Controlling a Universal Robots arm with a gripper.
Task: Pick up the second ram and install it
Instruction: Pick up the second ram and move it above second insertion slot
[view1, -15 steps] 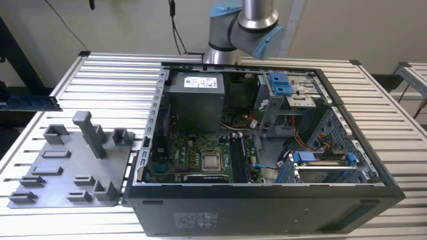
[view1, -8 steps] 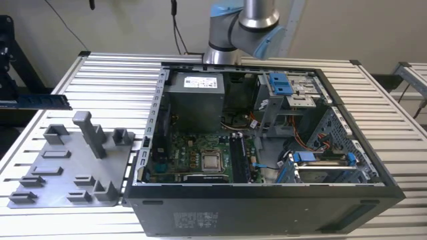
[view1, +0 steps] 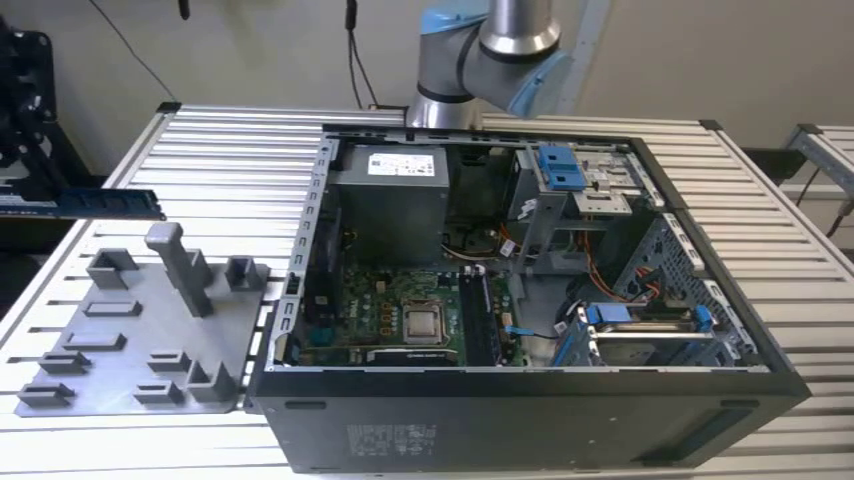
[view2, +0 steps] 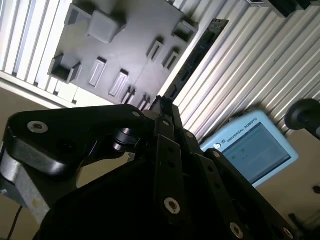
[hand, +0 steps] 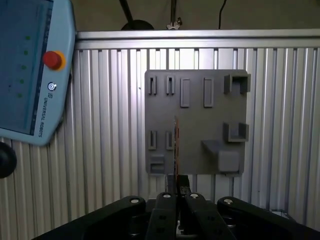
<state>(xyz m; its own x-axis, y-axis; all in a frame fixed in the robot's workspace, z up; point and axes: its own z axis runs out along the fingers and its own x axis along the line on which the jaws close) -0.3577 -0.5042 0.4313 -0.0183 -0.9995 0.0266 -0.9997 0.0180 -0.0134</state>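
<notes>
Gripper (hand: 178, 189) clamps second ram (hand: 176, 145) — grey tray (hand: 195, 127) near.

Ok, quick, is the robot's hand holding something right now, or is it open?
The hand is closed, holding the thin, flat, bluish-green memory stick by its middle.
</notes>
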